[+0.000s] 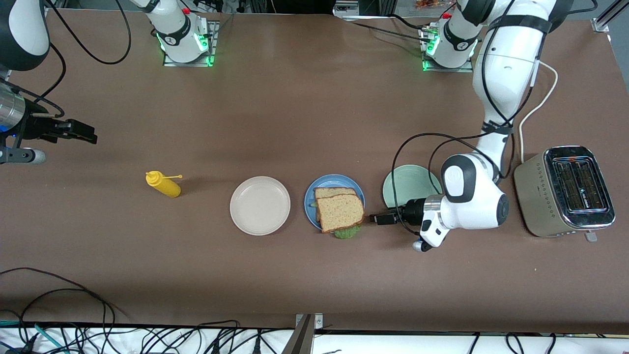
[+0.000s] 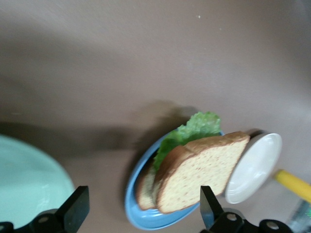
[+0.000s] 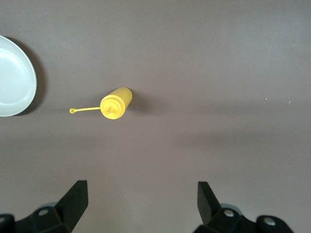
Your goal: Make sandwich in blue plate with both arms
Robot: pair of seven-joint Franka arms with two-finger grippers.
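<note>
The sandwich lies on the blue plate: two brown bread slices, the upper one shifted off the lower, with green lettuce sticking out at the edge nearer the front camera. My left gripper is low beside the plate, toward the left arm's end, open and empty. In the left wrist view the sandwich, lettuce and blue plate lie just ahead of the left gripper. My right gripper waits, open and empty, at the right arm's end of the table; it also shows in the right wrist view.
A pale beige plate sits beside the blue plate toward the right arm's end. A mint-green plate sits toward the left arm's end, partly under the left arm. A yellow squeeze bottle and a silver toaster stand near the table's ends.
</note>
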